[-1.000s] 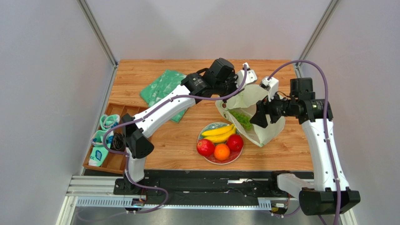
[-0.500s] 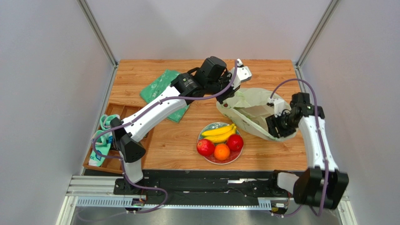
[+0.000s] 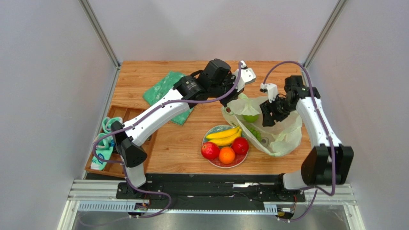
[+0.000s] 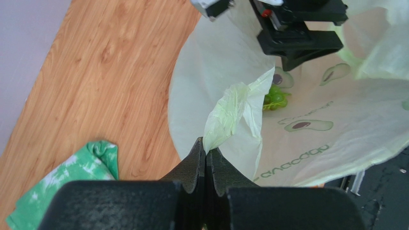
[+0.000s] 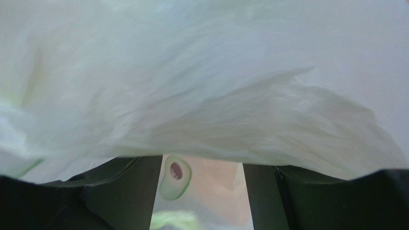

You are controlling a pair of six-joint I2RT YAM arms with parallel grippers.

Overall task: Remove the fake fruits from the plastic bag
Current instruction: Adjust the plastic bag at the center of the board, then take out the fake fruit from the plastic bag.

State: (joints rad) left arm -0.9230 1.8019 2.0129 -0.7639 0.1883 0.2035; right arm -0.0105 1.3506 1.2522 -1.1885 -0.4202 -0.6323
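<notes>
The left end effector (image 4: 205, 146) is clenched on the plastic bag's (image 3: 284, 136) rim just right of the plate (image 3: 212, 129). That keeps the mouth open for the spread-fingered right end effector (image 3: 265, 116) to reach the green apple (image 3: 250, 118) and grape cluster (image 4: 274, 98) inside.

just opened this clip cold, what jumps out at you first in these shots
The bright fruit heaped on the plate at mid-table draws the eye first: a banana bunch, two red fruits and an orange. Just right of it lies the plastic bag, with a green apple and a grape cluster inside. The left gripper pinches its handle, and the right gripper reaches in, open.
</notes>
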